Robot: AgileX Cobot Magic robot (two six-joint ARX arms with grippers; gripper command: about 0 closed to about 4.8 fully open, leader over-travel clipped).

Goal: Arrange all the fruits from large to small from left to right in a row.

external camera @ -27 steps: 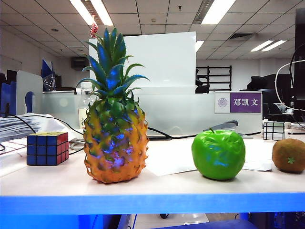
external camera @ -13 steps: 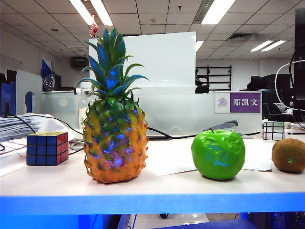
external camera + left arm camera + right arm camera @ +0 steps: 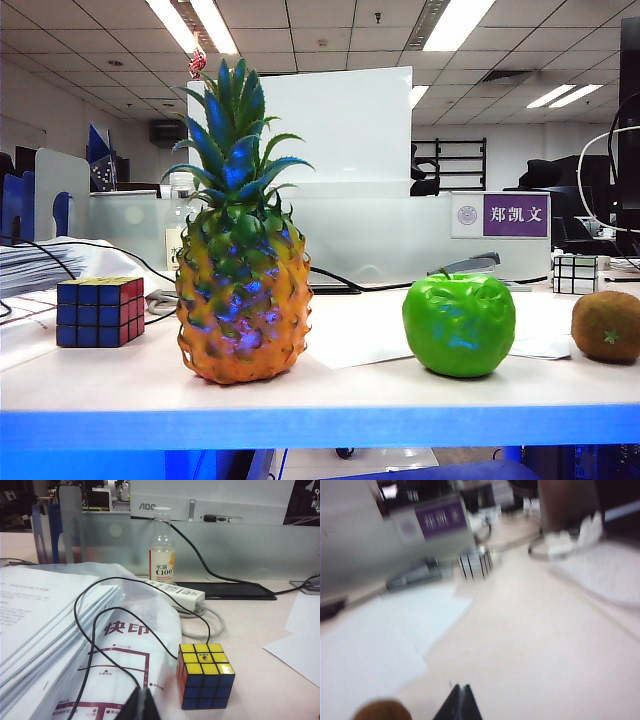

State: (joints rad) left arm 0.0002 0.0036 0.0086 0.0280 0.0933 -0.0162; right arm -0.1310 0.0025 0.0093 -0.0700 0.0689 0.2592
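Three fruits stand in a row on the table in the exterior view: a tall orange-yellow pineapple (image 3: 243, 285) with a green crown on the left, a glossy green apple (image 3: 458, 324) in the middle, a brown kiwi (image 3: 606, 326) at the right edge. Neither gripper shows in the exterior view. My left gripper (image 3: 142, 696) is shut on a thin black cable, over a plastic-wrapped paper stack beside the Rubik's cube (image 3: 205, 675). My right gripper (image 3: 461, 690) is shut and empty above bare table, with the kiwi (image 3: 382, 710) blurred close beside it.
A Rubik's cube (image 3: 99, 311) sits left of the pineapple. A small black-and-white cube (image 3: 576, 273) stands behind the kiwi, also blurred in the right wrist view (image 3: 475, 563). A paper stack (image 3: 45, 630), black cable, power strip (image 3: 172, 591) and drink bottle (image 3: 162, 551) crowd the left. White sheets lie behind the apple.
The fruits and cubes have not moved in the exterior view. No gripper shows in those frames.
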